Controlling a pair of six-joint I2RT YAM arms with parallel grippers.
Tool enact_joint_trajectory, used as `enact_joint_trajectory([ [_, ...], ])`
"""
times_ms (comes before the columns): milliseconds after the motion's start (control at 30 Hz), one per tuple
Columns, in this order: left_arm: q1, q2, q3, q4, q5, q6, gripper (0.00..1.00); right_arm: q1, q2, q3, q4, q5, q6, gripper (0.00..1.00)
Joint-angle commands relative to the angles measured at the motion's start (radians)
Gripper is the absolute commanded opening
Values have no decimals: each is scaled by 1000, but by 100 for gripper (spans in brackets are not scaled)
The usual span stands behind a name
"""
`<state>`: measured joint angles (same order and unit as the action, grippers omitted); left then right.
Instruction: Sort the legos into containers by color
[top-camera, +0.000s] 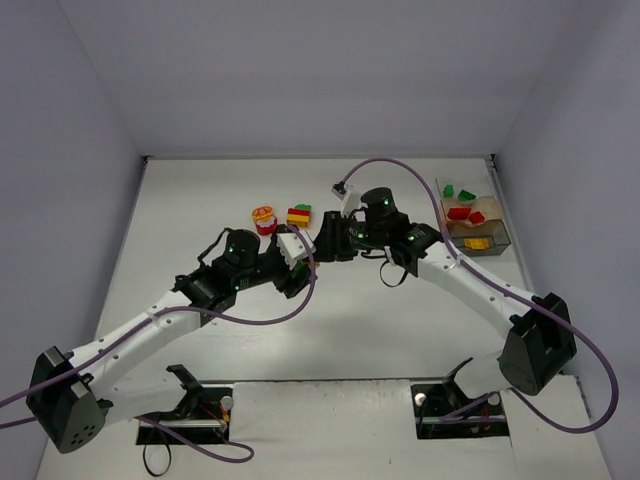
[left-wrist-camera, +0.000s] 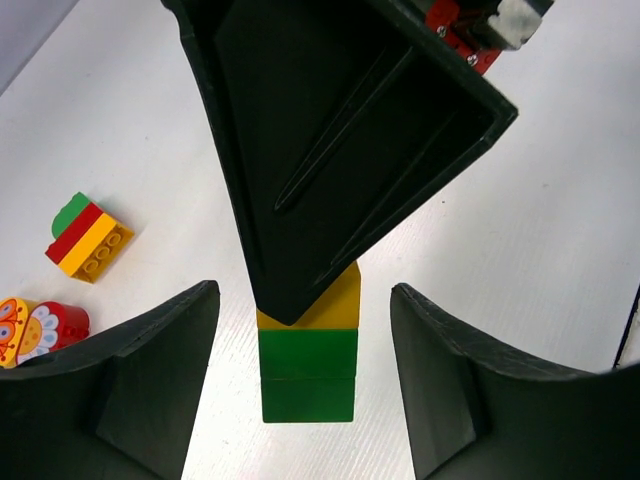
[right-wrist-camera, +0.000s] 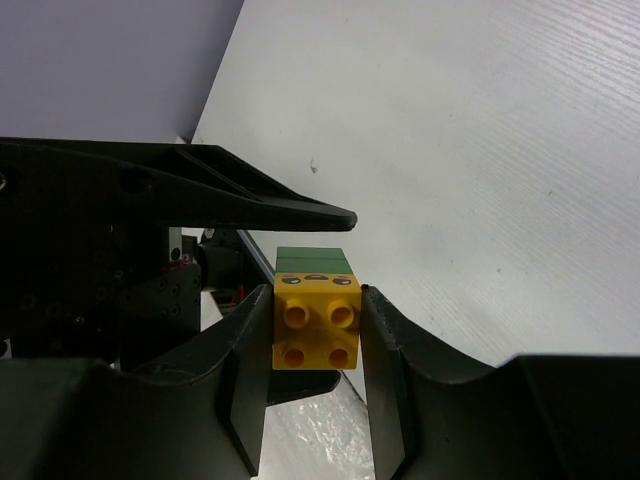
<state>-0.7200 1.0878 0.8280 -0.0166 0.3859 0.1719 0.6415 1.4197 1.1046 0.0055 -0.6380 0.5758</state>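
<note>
A short stack of legos, one yellow brick (right-wrist-camera: 316, 325) on two green bricks (left-wrist-camera: 308, 375), hangs above the table between the two arms. My right gripper (right-wrist-camera: 316, 338) is shut on the yellow brick, one finger on each side. My left gripper (left-wrist-camera: 305, 395) is open around the green end, with a gap on both sides. In the top view both grippers meet at mid-table, left (top-camera: 300, 250) and right (top-camera: 332, 240), and hide the stack. The containers tray (top-camera: 499, 226) stands at the far right, holding green, red and yellow pieces in separate compartments.
A round red-yellow piece (top-camera: 264, 218) and a red-yellow-green stack (top-camera: 298, 215) lie on the table just behind the grippers; both also show in the left wrist view, stack (left-wrist-camera: 88, 236) and round piece (left-wrist-camera: 35, 330). A purple cable loops over each arm.
</note>
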Motion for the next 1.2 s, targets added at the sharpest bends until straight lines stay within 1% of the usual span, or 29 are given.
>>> enact_joint_trajectory([
  [0, -4, -17, 3, 64, -8, 17, 63, 0, -22, 12, 60, -15, -5, 0],
  [300, -4, 1, -1, 47, -45, 46, 60, -3, -39, 3, 59, -20, -2, 0],
  [367, -2, 3, -1, 49, -44, 48, 56, -3, -41, 1, 59, -22, -4, 0],
  [433, -2, 4, -1, 43, -45, 52, 54, -5, -42, -5, 59, -22, -4, 0],
  [933, -2, 40, 5, -17, 1, 70, 53, -31, -58, -3, 59, -32, -7, 0],
  [1033, -2, 46, 11, -14, 4, 71, 48, -31, -57, -5, 59, -35, -8, 0],
  [1167, -2, 47, 13, 0, 7, 63, 47, -31, -54, -8, 59, -35, -8, 0],
])
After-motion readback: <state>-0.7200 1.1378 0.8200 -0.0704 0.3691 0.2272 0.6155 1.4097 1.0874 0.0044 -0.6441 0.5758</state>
